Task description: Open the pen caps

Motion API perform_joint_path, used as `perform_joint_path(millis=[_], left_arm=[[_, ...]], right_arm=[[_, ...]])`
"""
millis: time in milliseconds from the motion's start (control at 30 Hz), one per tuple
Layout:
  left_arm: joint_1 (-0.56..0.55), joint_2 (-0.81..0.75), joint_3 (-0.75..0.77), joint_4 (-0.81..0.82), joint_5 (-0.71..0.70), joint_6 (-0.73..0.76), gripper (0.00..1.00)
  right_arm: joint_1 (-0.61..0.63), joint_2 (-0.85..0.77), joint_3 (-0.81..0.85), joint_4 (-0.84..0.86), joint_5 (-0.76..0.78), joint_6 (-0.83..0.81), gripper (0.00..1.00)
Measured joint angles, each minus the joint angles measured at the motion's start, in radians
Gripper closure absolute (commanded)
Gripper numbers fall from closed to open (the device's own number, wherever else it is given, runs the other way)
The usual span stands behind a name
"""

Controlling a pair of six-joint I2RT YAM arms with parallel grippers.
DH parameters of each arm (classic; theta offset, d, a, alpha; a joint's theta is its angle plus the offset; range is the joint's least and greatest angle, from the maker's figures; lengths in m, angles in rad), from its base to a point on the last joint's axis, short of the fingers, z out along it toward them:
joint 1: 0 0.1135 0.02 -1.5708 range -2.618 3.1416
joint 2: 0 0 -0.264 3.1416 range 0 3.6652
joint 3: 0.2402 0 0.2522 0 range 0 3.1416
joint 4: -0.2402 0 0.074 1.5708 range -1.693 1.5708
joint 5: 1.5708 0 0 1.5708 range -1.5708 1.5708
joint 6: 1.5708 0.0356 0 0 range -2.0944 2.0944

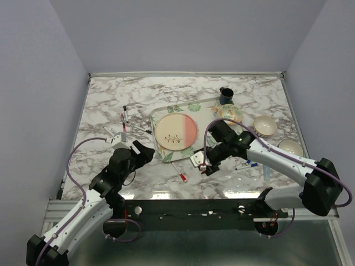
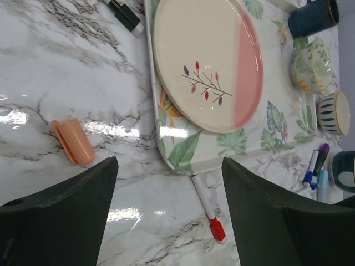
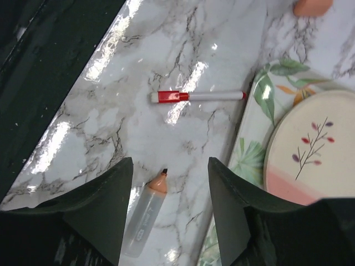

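Note:
An orange highlighter (image 3: 145,213) lies uncapped on the marble, its tip bare, under my right gripper (image 3: 171,163), which is open and empty above it. Its orange cap (image 2: 75,141) lies loose on the table left of the tray, and also shows in the right wrist view (image 3: 312,5). My left gripper (image 2: 169,166) is open and empty, hovering near the tray's front corner. A thin white pen with a red cap (image 2: 209,213) lies by that corner; it also shows in the top view (image 1: 179,172) and the right wrist view (image 3: 197,96). Both grippers show in the top view, left (image 1: 141,152) and right (image 1: 205,163).
A leaf-patterned tray (image 1: 166,111) holds a pink-and-cream plate (image 1: 175,132), a dark mug (image 1: 226,96) and a patterned cup (image 1: 230,113). Two bowls (image 1: 265,125) (image 1: 290,147) stand at the right. Black-capped pens (image 1: 125,116) lie back left; blue and purple pens (image 2: 316,163) lie right.

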Motion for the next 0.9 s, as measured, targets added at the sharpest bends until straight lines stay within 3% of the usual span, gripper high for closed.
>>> perform_joint_path(millis=[100, 333, 667, 900], left_arm=[[0.000, 0.005, 0.028, -0.006, 0.013, 0.005, 0.14], [0.000, -0.072, 0.084, -0.066, 0.002, 0.013, 0.14], [0.000, -0.163, 0.115, -0.212, -0.074, -0.011, 0.13], [0.000, -0.226, 0.164, -0.283, -0.119, -0.028, 0.13]], right_arm=[[0.042, 0.067, 0.043, -0.050, 0.003, -0.155, 0.39], [0.163, 0.254, 0.148, -0.063, 0.132, -0.344, 0.38], [0.259, 0.480, 0.311, -0.077, 0.266, -0.488, 0.42], [0.285, 0.542, 0.330, -0.083, 0.328, -0.542, 0.45]])
